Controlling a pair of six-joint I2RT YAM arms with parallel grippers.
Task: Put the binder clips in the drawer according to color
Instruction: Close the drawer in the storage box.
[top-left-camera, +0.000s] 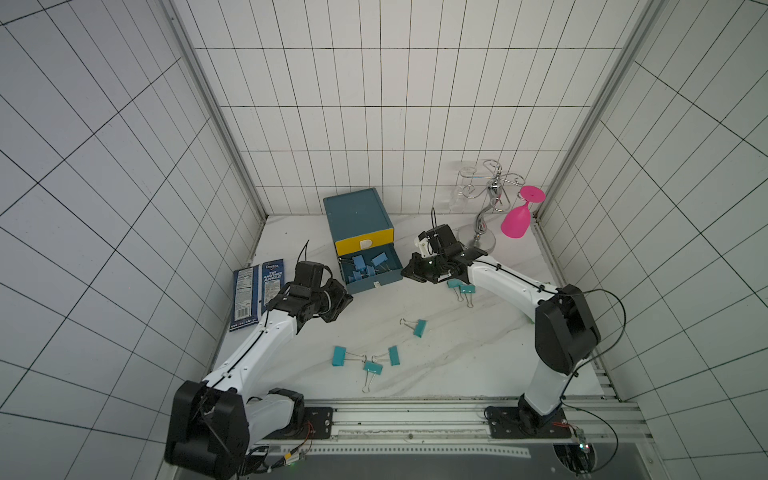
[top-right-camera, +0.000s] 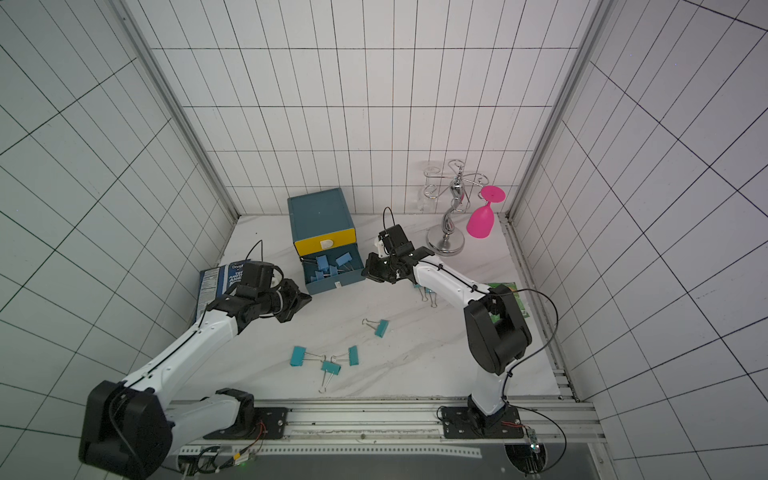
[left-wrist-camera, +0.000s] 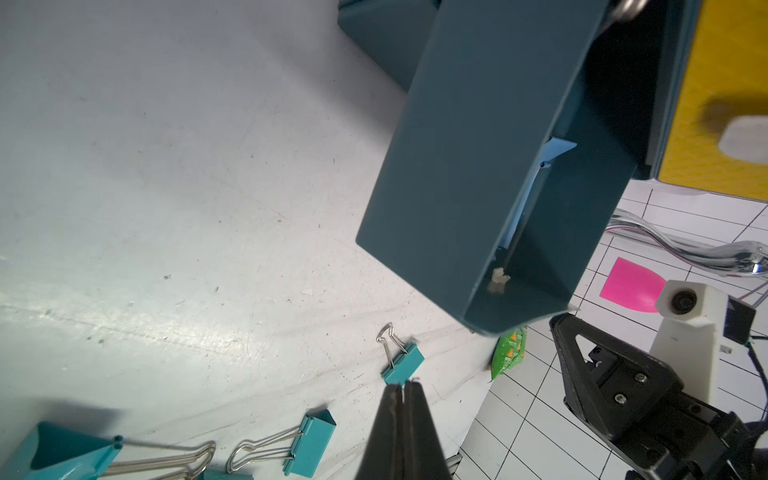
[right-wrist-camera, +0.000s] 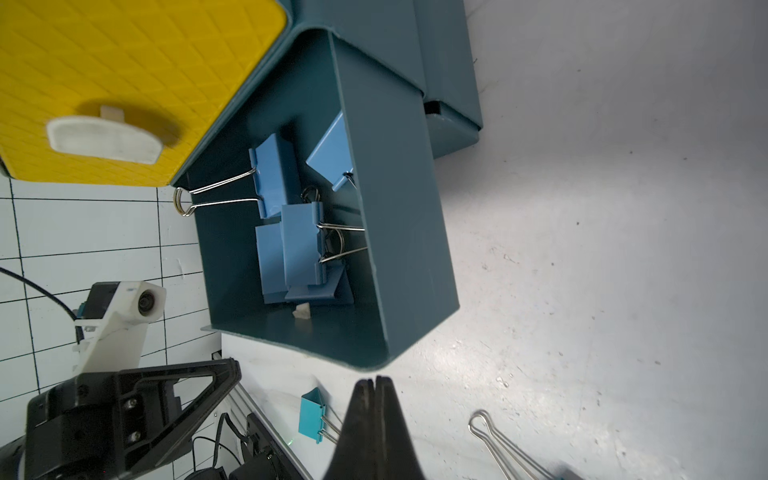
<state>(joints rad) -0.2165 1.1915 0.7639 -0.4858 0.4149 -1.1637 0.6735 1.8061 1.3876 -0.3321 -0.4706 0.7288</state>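
Both pincers are closed and empty. In both top views my left pincer (left-wrist-camera: 403, 384) and right pincer (right-wrist-camera: 374, 380) flank the open drawer (top-left-camera: 374, 284) at mid-frame.

Nearest, at lower centre, three teal clips (top-left-camera: 372, 367) lie clustered with their wire loops pointing toward each other. A fourth clip (top-left-camera: 419, 328) lies apart above them, and two further clips (top-left-camera: 467, 289) sit just below my right pincer.

I judge them light and rigid: painted sheet steel, smooth and likely slippery. The loops look thin, springy and prone to swing. The best hold is across the flat body sides.

Farther up, light-blue clips (right-wrist-camera: 303, 245) lie piled in the open drawer. The yellow drawer (top-left-camera: 363, 243) above it is shut.
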